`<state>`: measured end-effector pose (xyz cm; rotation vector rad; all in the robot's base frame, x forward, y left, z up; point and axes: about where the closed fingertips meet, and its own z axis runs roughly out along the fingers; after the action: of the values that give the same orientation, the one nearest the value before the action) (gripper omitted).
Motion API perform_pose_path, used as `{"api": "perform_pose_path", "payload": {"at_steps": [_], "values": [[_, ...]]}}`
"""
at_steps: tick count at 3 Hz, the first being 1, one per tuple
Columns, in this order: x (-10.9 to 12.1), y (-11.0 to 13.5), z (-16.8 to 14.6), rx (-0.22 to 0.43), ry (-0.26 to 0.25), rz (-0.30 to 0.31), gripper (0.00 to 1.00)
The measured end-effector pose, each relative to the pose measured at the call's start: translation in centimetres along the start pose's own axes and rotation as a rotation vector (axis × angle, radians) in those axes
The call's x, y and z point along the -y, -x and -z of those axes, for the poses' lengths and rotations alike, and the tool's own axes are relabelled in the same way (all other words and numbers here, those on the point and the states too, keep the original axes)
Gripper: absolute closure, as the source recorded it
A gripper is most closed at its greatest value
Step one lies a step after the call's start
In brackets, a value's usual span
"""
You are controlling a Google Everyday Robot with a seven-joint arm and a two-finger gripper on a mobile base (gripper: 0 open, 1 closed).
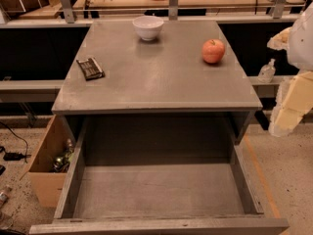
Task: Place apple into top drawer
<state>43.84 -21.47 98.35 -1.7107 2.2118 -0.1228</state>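
Reach stage: apple [213,51] sits far right on the worktop [161,80], top drawer [156,190] open near; hand [288,109] hovers right, fully open, must approach the apple.

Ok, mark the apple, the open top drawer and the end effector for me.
Round red-orange apple [213,51]: camera view, middle of its skin.
Wide grey top drawer [156,190]: camera view, bare flat bottom.
End effector [286,112]: camera view, pale body at the right edge.
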Motion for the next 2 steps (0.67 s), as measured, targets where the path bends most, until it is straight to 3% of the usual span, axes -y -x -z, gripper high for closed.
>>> {"api": "perform_pose_path", "payload": {"at_steps": [1, 2], "values": [[0.0, 0.0, 0.0, 0.0, 0.0, 0.0, 0.0], [1.7, -0.1, -1.1, 0.048, -0.044, -0.036, 0.0]]}}
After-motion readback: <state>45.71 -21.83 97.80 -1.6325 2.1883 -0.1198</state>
